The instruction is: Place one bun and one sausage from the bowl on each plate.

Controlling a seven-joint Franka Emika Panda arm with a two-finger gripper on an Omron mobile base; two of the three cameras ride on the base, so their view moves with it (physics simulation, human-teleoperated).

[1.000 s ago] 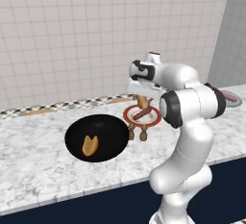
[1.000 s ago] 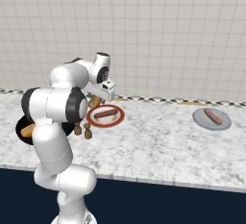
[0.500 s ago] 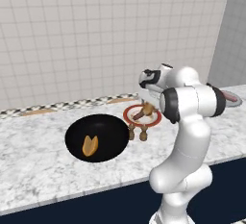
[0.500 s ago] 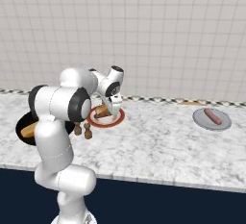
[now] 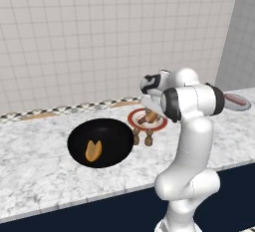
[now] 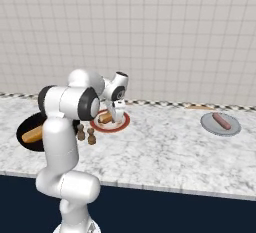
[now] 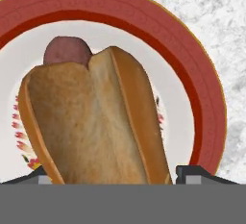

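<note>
My gripper [image 7: 113, 175] is shut on a bun [image 7: 96, 122], low over the white plate with the red-brown rim [image 7: 202, 88]. A sausage [image 7: 67, 51] lies on that plate just behind the bun. From the base, the gripper [image 5: 149, 110] [image 6: 118, 114] hangs over this plate [image 5: 160, 123] [image 6: 124, 123]. To its left the black bowl [image 5: 114, 136] [image 6: 25, 126] holds one more bun [image 5: 93, 150] [image 6: 32, 136]. Far to the right, the grey plate [image 6: 207, 126] [image 5: 246, 105] carries a sausage [image 6: 221, 121]. Whether the held bun touches the plate is hidden.
Two small brown shakers [image 5: 136, 136] [image 6: 91, 136] stand between the bowl and the red-rimmed plate, close to the gripper. The tiled wall runs along the back of the marble counter [image 6: 165, 147]. Bare counter lies between the two plates.
The hand has come down and a little to the right over the red-rimmed plate, still carrying the bun. Bowl, plates and shakers have not moved.
</note>
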